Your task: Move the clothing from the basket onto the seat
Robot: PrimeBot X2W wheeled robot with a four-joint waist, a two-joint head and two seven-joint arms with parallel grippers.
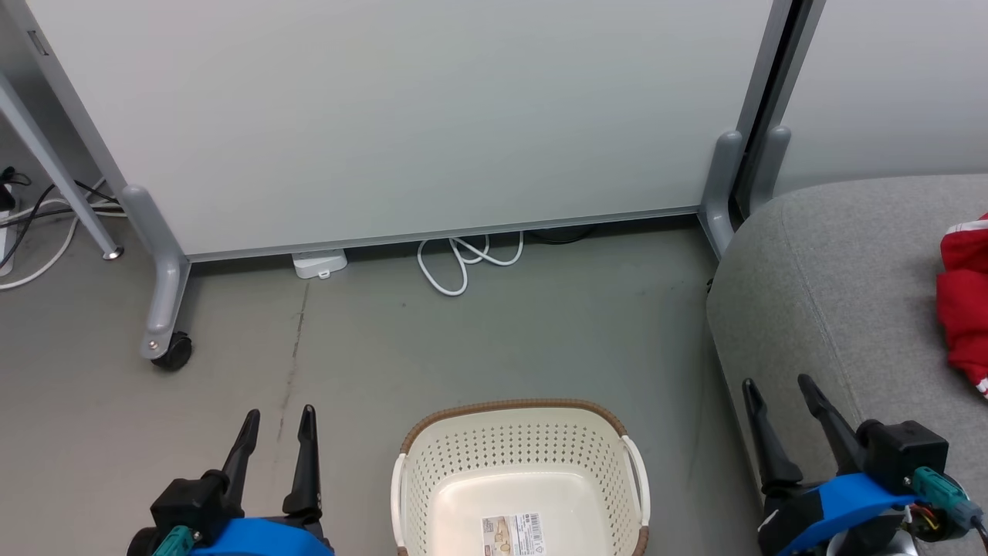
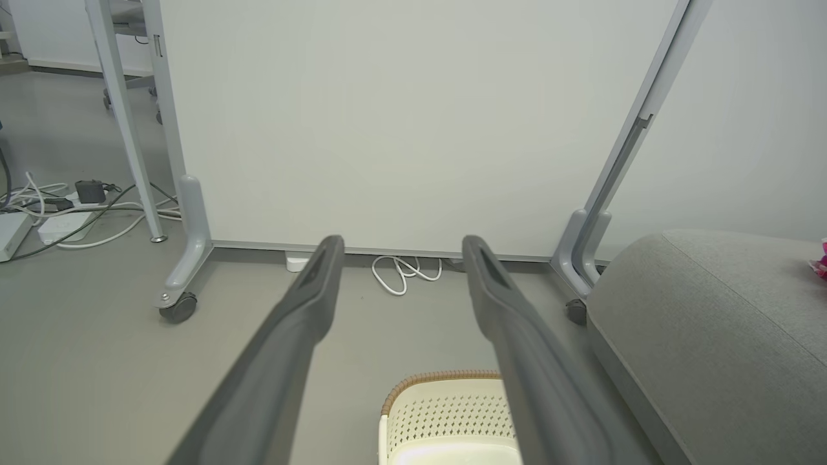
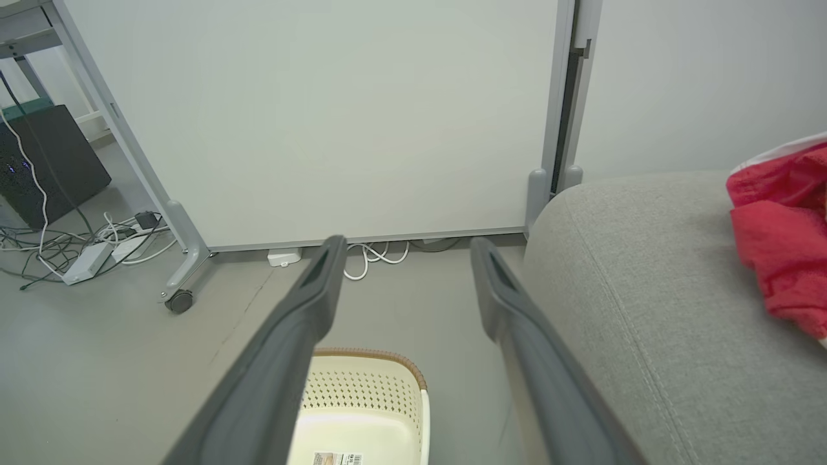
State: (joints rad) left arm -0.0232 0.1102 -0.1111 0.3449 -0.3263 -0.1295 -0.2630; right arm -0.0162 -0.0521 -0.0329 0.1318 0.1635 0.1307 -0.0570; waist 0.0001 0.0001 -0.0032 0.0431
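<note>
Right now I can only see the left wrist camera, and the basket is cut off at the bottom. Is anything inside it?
Observer: In the head view the basket holds just a paper label on its floor, as far as it shows.
Operator: Where are the red clothes then?
Observer: The red clothes lie on the sofa, at the right edge of the head view.
Operator: Is my other gripper holding something?
Observer: No. The right gripper is open and empty, near the sofa's edge.
</note>
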